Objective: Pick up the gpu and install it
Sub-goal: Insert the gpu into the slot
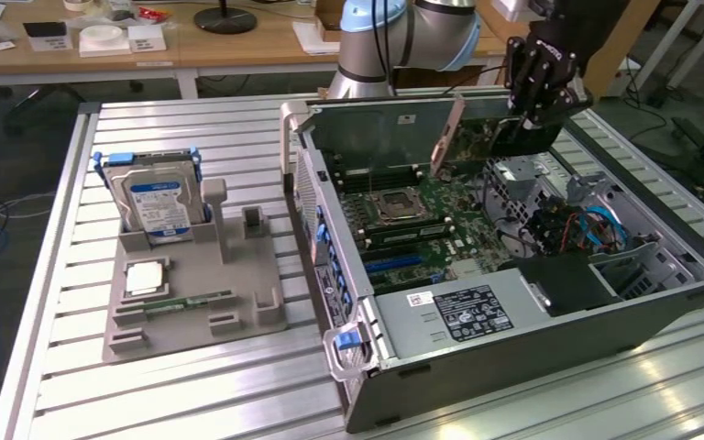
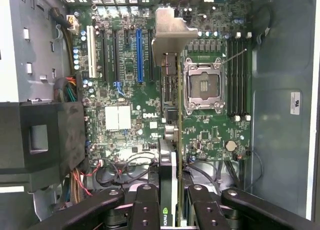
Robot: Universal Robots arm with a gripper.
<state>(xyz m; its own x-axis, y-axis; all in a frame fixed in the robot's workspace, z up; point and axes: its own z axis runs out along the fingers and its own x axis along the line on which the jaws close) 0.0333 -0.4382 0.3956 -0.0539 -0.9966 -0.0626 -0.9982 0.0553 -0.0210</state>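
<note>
Gripping the gpu (image 2: 171, 162) on edge above the motherboard (image 2: 120, 90), jaws clamped, bracket end (image 2: 170, 32) pointing away from them.

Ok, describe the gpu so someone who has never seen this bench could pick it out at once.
Find the open computer case on the slatted table. Over it the black gripper holds a thin card edge-down: the gpu. Unlike the boxy hard drive and narrow memory stick in the grey holder beside the case, it has a silver end bracket.
</note>
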